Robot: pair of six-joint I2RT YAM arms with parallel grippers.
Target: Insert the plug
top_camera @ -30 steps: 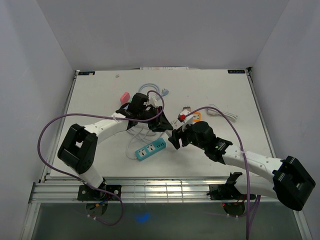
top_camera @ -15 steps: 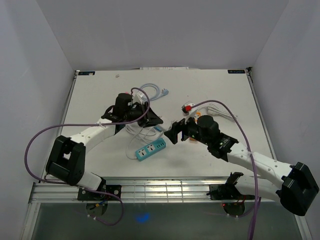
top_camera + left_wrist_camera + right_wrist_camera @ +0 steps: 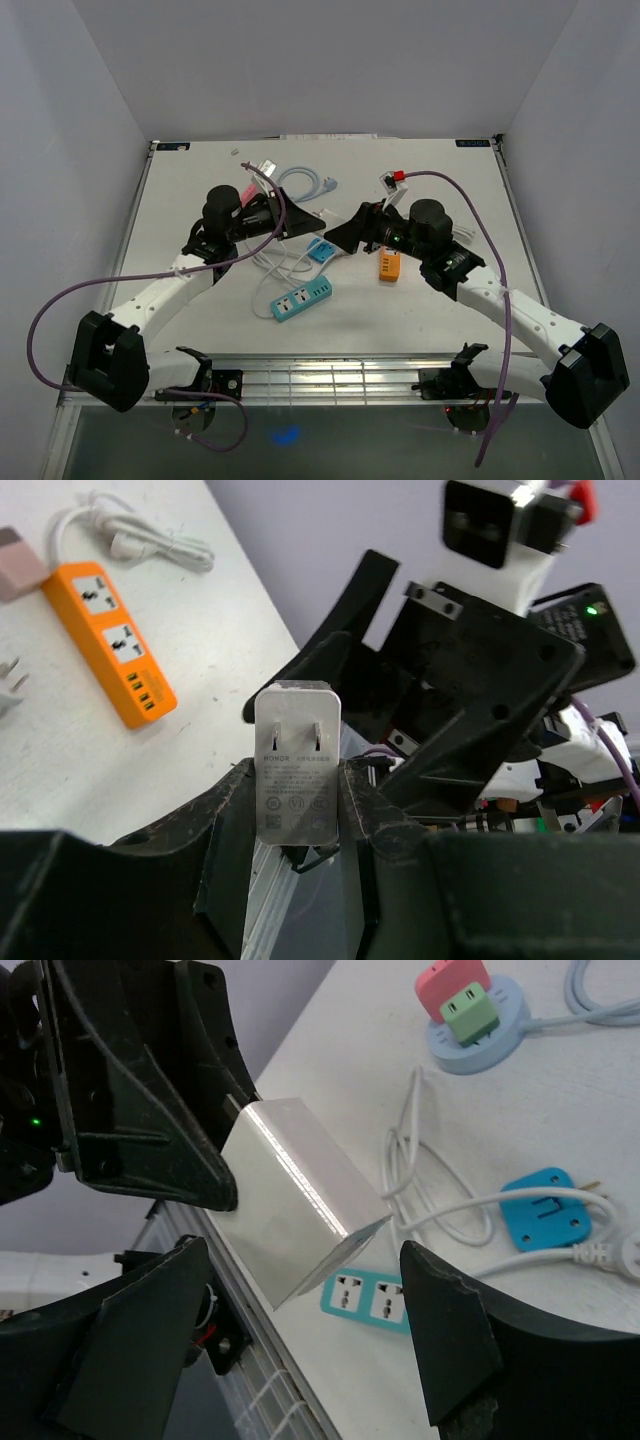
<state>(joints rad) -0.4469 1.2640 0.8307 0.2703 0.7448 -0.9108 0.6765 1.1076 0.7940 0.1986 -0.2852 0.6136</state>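
Note:
A white two-pronged plug (image 3: pixel 297 770) is held in the air, with my left gripper (image 3: pixel 297 785) shut on its sides and the prongs pointing toward the left wrist camera. In the right wrist view the plug (image 3: pixel 295 1195) hangs between my right gripper's (image 3: pixel 305 1255) open jaws, with a gap on each side. From above, the left gripper (image 3: pixel 303 222) and right gripper (image 3: pixel 340 235) face each other over the table's middle, and the plug is mostly hidden between them. A teal power strip (image 3: pixel 303 298) lies below them, and an orange power strip (image 3: pixel 390 266) lies to the right.
A blue adapter (image 3: pixel 320 248) on a white cable (image 3: pixel 280 265) lies under the grippers. A round blue socket base (image 3: pixel 478 1035) carries a pink and a green plug. A pale blue cable (image 3: pixel 312 183) lies at the back. The table's front rail (image 3: pixel 320 375) is close.
Both arms have risen and swung toward the back. The left gripper kept the plug. The right gripper opened wider and turned to face the left one, its jaws now either side of the plug.

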